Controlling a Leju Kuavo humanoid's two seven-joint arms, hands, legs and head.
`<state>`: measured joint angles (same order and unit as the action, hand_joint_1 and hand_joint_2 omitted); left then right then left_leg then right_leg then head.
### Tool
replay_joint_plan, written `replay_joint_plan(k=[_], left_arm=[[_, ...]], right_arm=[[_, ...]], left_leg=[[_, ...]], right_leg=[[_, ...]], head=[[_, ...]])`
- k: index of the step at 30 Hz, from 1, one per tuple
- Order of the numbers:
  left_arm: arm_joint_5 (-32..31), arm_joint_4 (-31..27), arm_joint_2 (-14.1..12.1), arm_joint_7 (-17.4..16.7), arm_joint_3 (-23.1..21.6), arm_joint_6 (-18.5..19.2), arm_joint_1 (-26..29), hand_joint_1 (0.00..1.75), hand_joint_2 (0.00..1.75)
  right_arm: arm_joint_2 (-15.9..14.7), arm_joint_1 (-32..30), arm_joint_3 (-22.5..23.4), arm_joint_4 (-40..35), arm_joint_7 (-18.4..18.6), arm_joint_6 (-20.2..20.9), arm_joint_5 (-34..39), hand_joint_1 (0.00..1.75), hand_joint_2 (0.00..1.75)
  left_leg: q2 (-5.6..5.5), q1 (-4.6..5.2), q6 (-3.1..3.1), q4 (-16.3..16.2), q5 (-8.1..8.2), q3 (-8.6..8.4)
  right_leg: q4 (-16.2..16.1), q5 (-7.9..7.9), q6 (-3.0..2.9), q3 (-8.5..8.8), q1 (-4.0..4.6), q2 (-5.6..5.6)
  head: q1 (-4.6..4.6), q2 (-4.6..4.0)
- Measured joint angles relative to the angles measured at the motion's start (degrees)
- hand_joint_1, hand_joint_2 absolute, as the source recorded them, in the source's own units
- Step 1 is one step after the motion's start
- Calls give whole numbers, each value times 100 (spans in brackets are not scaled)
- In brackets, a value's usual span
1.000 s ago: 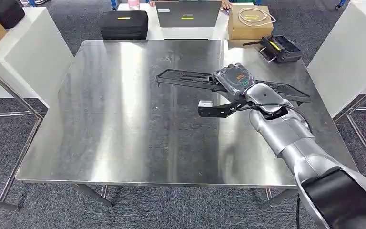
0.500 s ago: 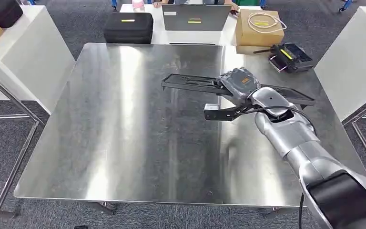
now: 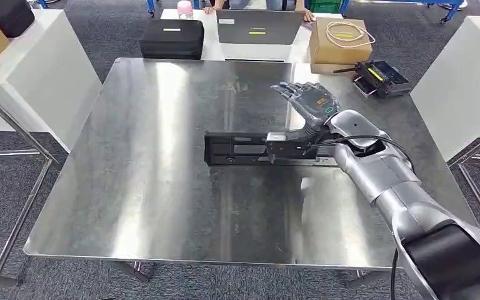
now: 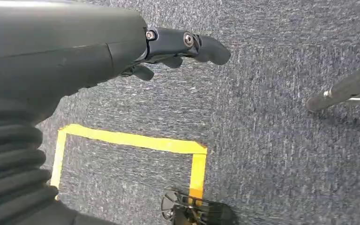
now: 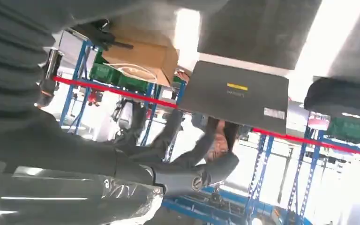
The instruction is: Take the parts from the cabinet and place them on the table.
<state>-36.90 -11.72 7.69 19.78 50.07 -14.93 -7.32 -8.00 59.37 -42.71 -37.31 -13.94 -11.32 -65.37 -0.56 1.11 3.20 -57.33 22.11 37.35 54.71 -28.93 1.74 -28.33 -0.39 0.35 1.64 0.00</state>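
Right hand: the right hand [image 3: 312, 103] is raised above the steel tabletop [image 3: 150, 187], back of the hand up and fingers [image 3: 287, 92] spread apart, holding nothing; it is above and just behind the black part.
Right arm: the silver arm [image 3: 381, 178] reaches in from the tabletop's near right corner, with a black cable looping over the wrist.
Task part: a long black flat part [image 3: 237, 150] with slots is tilted up on its long edge on the tabletop near its middle, its long side running left to right; its right end disappears under the right wrist, so whether it touches the arm cannot be told.
Left hand: in the left wrist view the left hand [image 4: 168, 51] hangs over grey carpet [image 4: 272, 122], fingers loosely curled and holding nothing; how far they close cannot be told.
Floor marks: yellow tape [image 4: 136, 140] forms a corner on the carpet below the left hand.
Behind the tabletop: a black case [image 3: 172, 39], a grey laptop [image 3: 259, 26] and a cardboard box [image 3: 340, 40] topped with a coiled white cable [image 3: 345, 28] sit on a white surface past the tabletop's far edge.
Far right corner of the tabletop: a black handheld controller [image 3: 381, 76] with a yellow label lies at the edge.
Person: hands [image 3: 209, 9] show just beyond the laptop.
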Motion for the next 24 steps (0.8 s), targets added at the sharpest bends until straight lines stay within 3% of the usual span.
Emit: replay_joint_plan(k=[5, 9, 10, 11, 13, 14, 15, 16, 17, 19, 20, 21, 22, 24], left_arm=[[-90, 0, -2, -37, -4, 9, 0, 0, 0], [-92, 0, -15, -46, -4, 76, -2, 0, 0], [-92, -2, -15, -46, -4, 100, -8, 0, 0], [-92, -2, -15, -46, -4, 113, -7, 0, 0], [-92, -2, -22, -46, -7, 120, -20, 0, 0], [-92, -2, -22, -48, -7, 122, -26, 0, 0], [-92, -2, -22, -55, -7, 135, -25, 0, 0], [-94, -2, -22, -68, -7, 138, -23, 0, 0], [-94, 0, -22, -79, -7, 138, -18, 0, 0], [-92, 0, -20, -81, -7, 170, -17, 0, 0], [-94, 0, -22, -81, -7, 173, -17, 0, 0], [-94, 0, -24, -81, -7, 173, -17, 0, 0], [-92, 0, -24, -83, -7, 173, -16, 0, 0], [-92, 0, -24, -83, -7, 177, -13, 0, 0]], right_arm=[[50, 6, -4, 0, 0, 2, 4, 0, 0], [87, 47, -4, 0, 0, 2, 9, 0, 0], [101, 67, 0, -11, 2, 2, 11, 0, 0], [92, 83, 4, -11, 2, 2, 22, 0, 0], [94, 115, -4, -7, 2, 7, 22, 0, 0], [87, 107, -7, -2, 2, 18, 22, 0, 0], [81, 86, -9, 7, 2, 20, 22, 0, 0], [76, 71, -11, 11, 2, 20, 22, 0, 0], [76, 71, -11, 11, 2, 20, 22, 0, 0], [76, 90, -11, 11, 2, 20, 22, 0, 0], [76, 94, -9, 11, 2, 20, 22, 0, 0], [79, 96, -11, 11, 2, 20, 22, 0, 0], [81, 89, -13, 11, 2, 22, 24, 0, 0], [76, 90, -13, 11, 2, 24, 24, 0, 0]], left_leg=[[-1, 20, 20, -17, 4, 0], [0, 49, 92, -22, 47, -5], [10, -24, 135, 74, 12, -76], [22, -22, 154, 101, 18, -127], [45, -35, 209, 94, 2, -135], [42, -33, 209, 93, 2, -129], [34, -33, 209, 92, 2, -124], [30, -33, 208, 91, 2, -124], [29, -34, 205, 87, 3, -124], [29, -41, 189, 79, 1, -127], [24, -26, 155, 72, 1, -122], [16, -5, 116, 54, 4, -99], [12, 3, 84, 44, -15, -113], [7, -2, 32, 27, -46, -89]], right_leg=[[1, 2, 33, 56, -23, 0], [-24, -17, 92, 67, -38, 1], [3, -58, 125, 62, -4, 6], [181, -124, 115, 22, -31, 2], [1032, -504, 39, -442, -34, 2], [1507, -681, 25, -719, -37, 3], [1855, -761, 41, -933, -36, 3], [1951, -708, 88, -1028, -37, 3], [1745, -537, 154, -971, -38, 2], [775, -50, 277, -555, -64, -8], [292, 113, 298, -333, -90, -37], [206, 221, 221, -219, -46, -35], [215, 277, 170, -263, -20, -19], [204, 268, 129, -304, -22, -18]], head=[[0, 0], [4, 0], [7, 0], [-4, -2], [-22, 0], [-15, 0], [-26, 0], [-20, 0], [-22, 0], [-17, 0], [-28, 0], [-31, 0], [-15, 0], [-9, 0]])
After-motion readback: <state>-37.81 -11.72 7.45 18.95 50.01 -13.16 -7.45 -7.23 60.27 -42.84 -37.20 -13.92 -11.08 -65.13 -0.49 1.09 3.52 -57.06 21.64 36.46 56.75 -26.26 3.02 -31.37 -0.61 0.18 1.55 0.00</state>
